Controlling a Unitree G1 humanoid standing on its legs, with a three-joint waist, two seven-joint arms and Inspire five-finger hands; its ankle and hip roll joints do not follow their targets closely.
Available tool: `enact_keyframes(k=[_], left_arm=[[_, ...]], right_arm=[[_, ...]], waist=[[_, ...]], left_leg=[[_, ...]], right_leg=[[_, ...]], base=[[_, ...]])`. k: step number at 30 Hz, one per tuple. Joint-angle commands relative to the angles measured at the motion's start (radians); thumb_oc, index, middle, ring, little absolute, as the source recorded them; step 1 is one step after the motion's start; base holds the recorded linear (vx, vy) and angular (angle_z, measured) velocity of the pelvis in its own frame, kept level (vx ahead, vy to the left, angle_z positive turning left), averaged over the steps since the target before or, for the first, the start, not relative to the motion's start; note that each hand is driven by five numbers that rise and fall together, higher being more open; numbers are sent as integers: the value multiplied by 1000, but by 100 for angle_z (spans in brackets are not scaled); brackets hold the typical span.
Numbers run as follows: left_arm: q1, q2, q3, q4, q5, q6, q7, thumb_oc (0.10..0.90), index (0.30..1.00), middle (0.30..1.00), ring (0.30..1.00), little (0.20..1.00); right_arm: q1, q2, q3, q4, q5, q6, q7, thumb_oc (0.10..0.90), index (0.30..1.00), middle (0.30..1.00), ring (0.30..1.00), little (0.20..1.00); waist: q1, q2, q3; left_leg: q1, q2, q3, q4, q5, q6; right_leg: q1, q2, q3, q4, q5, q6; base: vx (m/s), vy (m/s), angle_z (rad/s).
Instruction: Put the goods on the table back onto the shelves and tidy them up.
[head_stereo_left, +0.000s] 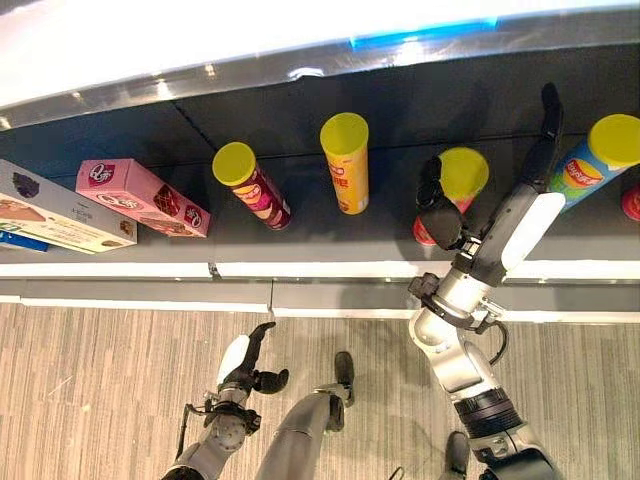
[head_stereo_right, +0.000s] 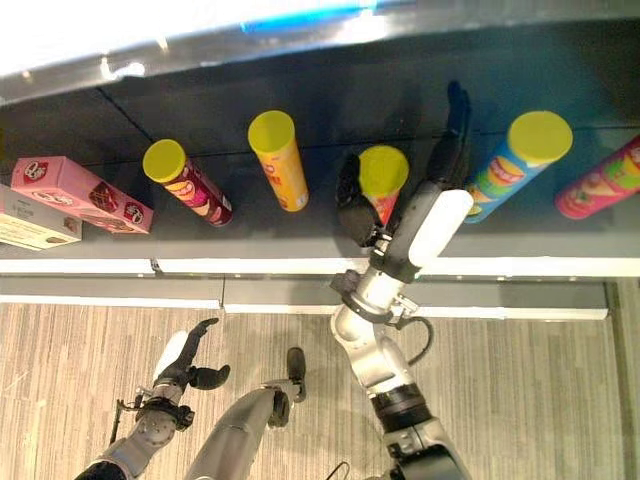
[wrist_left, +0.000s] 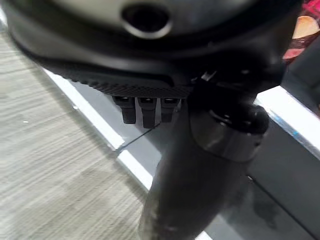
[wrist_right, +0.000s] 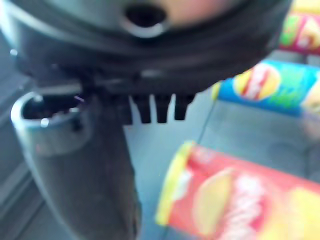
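Note:
Several chip cans stand on the dark shelf (head_stereo_left: 300, 240): a maroon can (head_stereo_left: 255, 188), a yellow can (head_stereo_left: 346, 165), a red can with a yellow lid (head_stereo_left: 462, 180), a blue can (head_stereo_left: 590, 160) and a pink-red can (head_stereo_right: 600, 180). My right hand (head_stereo_left: 538, 160) reaches over the shelf, open, its fingers straight toward the back. Its thumb (head_stereo_left: 436, 212) is spread to the left of the red can, which stands between thumb and fingers, ungripped. The right wrist view has the red can (wrist_right: 235, 200) lying past the fingers (wrist_right: 150, 107), with the blue can (wrist_right: 270, 87) behind. My left hand (head_stereo_left: 250, 365) hangs low over the floor, open.
A pink box (head_stereo_left: 140, 197) and a white box (head_stereo_left: 55, 210) lie at the shelf's left end. A white front edge (head_stereo_left: 330, 270) runs along the shelf, with a lower ledge under it. A bright light strip (head_stereo_left: 300, 30) crosses above the shelf. Grey wood-look floor (head_stereo_left: 100, 380) lies below.

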Motion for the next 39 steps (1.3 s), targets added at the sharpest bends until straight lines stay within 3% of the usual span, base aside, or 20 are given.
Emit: enact_keyframes(k=[1,7,11,12,13,15,18,25,26,29,32,34,36,37,39], left_arm=[[-5,59,19,-33,15,-22,70,800,900,900,900,900],[-4,51,17,26,19,-4,87,800,900,900,900,900],[-1,40,22,61,16,7,86,800,900,900,900,900],[3,29,28,86,10,12,86,800,900,900,900,900],[4,29,27,86,11,12,86,800,900,900,900,900],[8,23,31,102,6,15,78,800,900,900,900,900],[23,18,34,131,16,24,59,800,900,900,900,900],[47,-3,50,195,47,42,33,800,900,900,900,900],[49,-15,50,208,56,40,18,800,900,900,900,900],[54,-14,54,208,74,38,-3,800,900,900,900,900],[73,6,46,158,111,13,-50,800,900,900,900,900],[75,7,46,157,111,13,-50,800,900,900,900,900],[81,26,21,121,118,11,-80,800,900,900,900,900],[82,27,21,120,117,11,-81,800,900,900,900,900],[60,57,6,89,146,21,-98,800,900,900,900,900]], right_arm=[[-68,-27,-34,-109,-41,-117,-4,800,900,900,900,900],[-59,-13,6,-132,-16,-144,23,800,900,900,900,900],[-30,-16,12,-139,-11,-145,32,800,900,900,900,900],[3,-20,20,-131,-2,-152,35,800,900,900,900,900],[4,-20,20,-130,-2,-152,35,800,900,900,900,900],[45,-25,29,-114,10,-162,43,800,900,900,900,900],[188,-37,26,-118,44,-198,79,800,900,900,900,900],[426,-76,33,-139,74,-239,147,800,900,900,900,900],[498,-94,44,-100,66,-228,169,800,900,900,900,900],[570,-119,34,-64,50,-196,207,800,900,900,900,900],[720,-128,-20,24,76,-143,342,800,900,900,900,900],[721,-128,-20,23,77,-143,343,800,900,900,900,900],[786,-114,-29,250,115,-94,417,800,900,900,900,900],[785,-113,-29,251,114,-95,417,800,900,900,900,900],[837,-122,-49,350,230,-93,563,800,900,900,900,900]], waist=[[30,-15,-4],[21,-64,-24],[10,-84,-36],[-3,-99,-42],[0,-98,-48],[-15,-112,-53],[-51,-131,-82],[-128,-145,-123],[-157,-144,-137],[-186,-148,-150],[-250,-147,-169],[-248,-148,-169],[-289,-144,-180],[-289,-145,-179],[-306,-151,-184]], left_leg=[[19,31,-100,114,-208,-80],[160,30,-117,-12,-165,-86],[234,36,-115,-70,-143,-92],[280,43,-98,-120,-89,-95],[295,45,-108,-129,-117,-101],[332,54,-90,-177,-58,-106],[411,91,-67,-266,-6,-130],[503,141,-22,-351,51,-158],[528,156,-7,-372,67,-168],[555,170,9,-391,77,-175],[601,194,42,-412,88,-187],[603,194,44,-414,88,-188],[634,210,63,-422,93,-195],[635,211,64,-422,93,-195],[639,218,62,-428,103,-202]], right_leg=[[125,-1,0,-47,354,14],[153,20,-7,-32,381,14],[169,30,-8,-23,394,15],[169,35,-5,-18,405,16],[181,39,-5,-23,394,17],[176,45,4,-21,412,20],[184,71,11,-33,393,28],[186,106,38,-39,317,26],[186,117,47,-39,284,24],[187,125,55,-38,270,22],[186,142,85,-26,240,16],[186,143,87,-25,240,15],[185,160,114,-22,216,11],[185,160,115,-22,216,11],[186,168,123,-20,204,4]], base=[[-11,-62,9],[15,-36,14],[27,-20,8],[51,-17,-6],[-37,-11,-11],[-20,-19,-11],[28,-31,-12],[9,6,-24],[-13,13,-41],[-2,0,-31],[-9,9,-29],[-5,6,-40],[-32,-4,-37],[-45,-34,-13],[-40,-39,-14]])
